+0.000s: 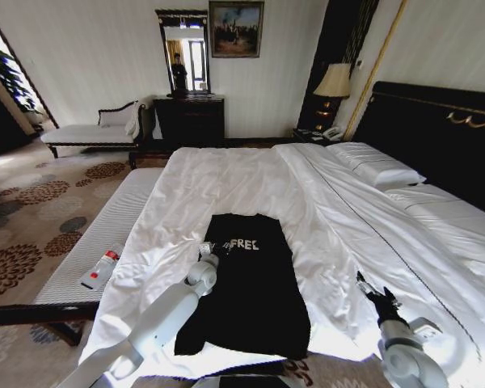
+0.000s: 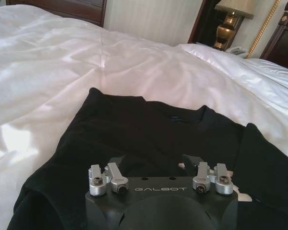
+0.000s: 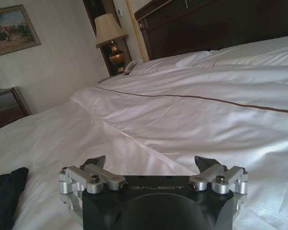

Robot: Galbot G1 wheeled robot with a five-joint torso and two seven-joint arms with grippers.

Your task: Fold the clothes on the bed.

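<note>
The clothes are one black T-shirt with white lettering, lying flat on the bed's white duvet near its foot. My left gripper sits low over the shirt's upper left part, beside the lettering. In the left wrist view, the left gripper is open just above the black shirt, below its collar. My right gripper hovers open over bare duvet to the right of the shirt. In the right wrist view, the right gripper holds nothing, and a corner of the shirt shows off to one side.
A long striped bench runs along the bed's left side with a red and white item on it. White pillows lie against the dark headboard. A lamp, a dark dresser and a chaise stand by the far wall.
</note>
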